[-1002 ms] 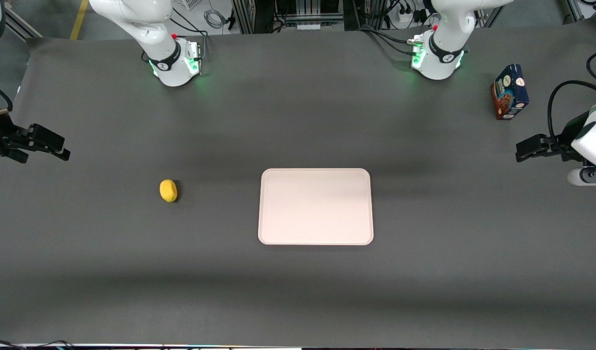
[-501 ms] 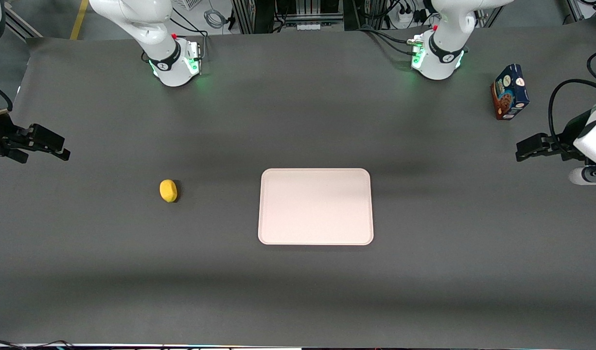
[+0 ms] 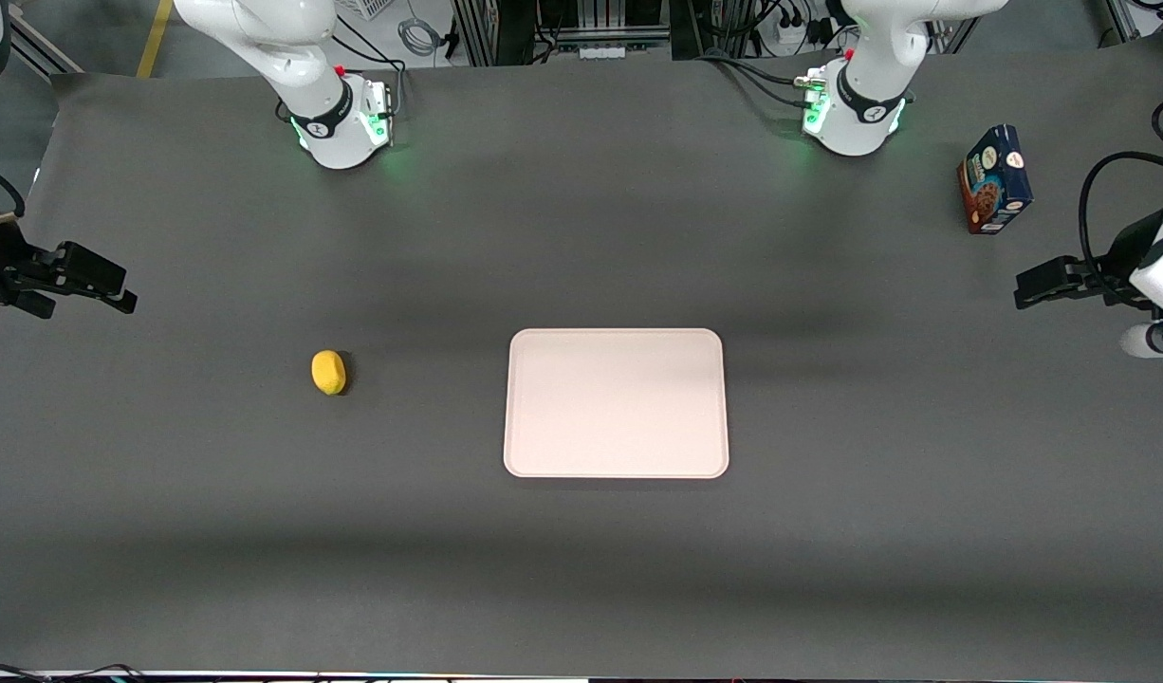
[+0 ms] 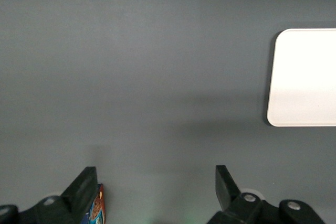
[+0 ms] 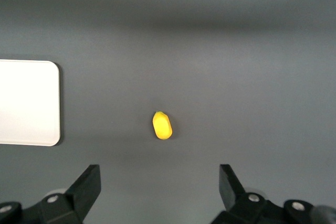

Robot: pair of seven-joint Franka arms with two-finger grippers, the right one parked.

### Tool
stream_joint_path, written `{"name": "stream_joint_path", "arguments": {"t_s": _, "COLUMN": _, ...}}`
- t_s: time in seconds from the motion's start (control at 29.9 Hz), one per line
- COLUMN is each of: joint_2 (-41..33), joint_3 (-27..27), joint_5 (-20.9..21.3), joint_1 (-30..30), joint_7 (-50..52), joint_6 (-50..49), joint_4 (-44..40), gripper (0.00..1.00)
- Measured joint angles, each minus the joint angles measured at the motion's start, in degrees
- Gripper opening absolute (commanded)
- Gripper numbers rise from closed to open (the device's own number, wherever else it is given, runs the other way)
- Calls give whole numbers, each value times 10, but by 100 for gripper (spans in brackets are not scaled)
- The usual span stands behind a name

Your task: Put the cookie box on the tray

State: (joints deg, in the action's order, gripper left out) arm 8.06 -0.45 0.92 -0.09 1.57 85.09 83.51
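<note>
Approach step: hand (image 3: pixel 1023 288) empty, fingers spread wide, above the desk (image 3: pixel 581 569) near the box (image 3: pixel 994 180), not touching. Box stands upright at the working arm's end, well apart from the tray (image 3: pixel 616 403). Next: line up over the box, descend, grip.

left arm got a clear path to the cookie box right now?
Probably yes. The hand hangs open above the table, a little nearer the front camera than the upright cookie box, with only bare mat between them. The tray lies well aside.
</note>
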Motion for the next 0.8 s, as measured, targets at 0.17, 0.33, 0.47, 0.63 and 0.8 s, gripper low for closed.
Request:
{"name": "stream_joint_path", "arguments": {"t_s": 0.17, "joint_2": -2, "joint_3": 10, "joint_5": 0, "joint_1": -1, "joint_7": -8, "joint_6": -15, "joint_4": 0, "gripper": 100}}
{"name": "stream_joint_path", "arguments": {"t_s": 0.33, "joint_2": -9, "joint_3": 35, "joint_5": 1, "joint_1": -3, "joint_7": -18, "joint_6": -35, "joint_4": 0, "gripper": 100}}
{"name": "stream_joint_path", "arguments": {"t_s": 0.47, "joint_2": -21, "joint_3": 81, "joint_5": 4, "joint_1": -4, "joint_7": -64, "joint_6": -43, "joint_4": 9, "gripper": 100}}
{"name": "stream_joint_path", "arguments": {"t_s": 0.63, "joint_2": -40, "joint_3": 154, "joint_5": 10, "joint_1": -2, "joint_7": -136, "joint_6": -43, "joint_4": 29, "gripper": 100}}
{"name": "stream_joint_path", "arguments": {"t_s": 0.8, "joint_2": -70, "joint_3": 204, "joint_5": 31, "joint_1": -1, "joint_7": -179, "joint_6": -27, "joint_4": 74, "gripper": 100}}
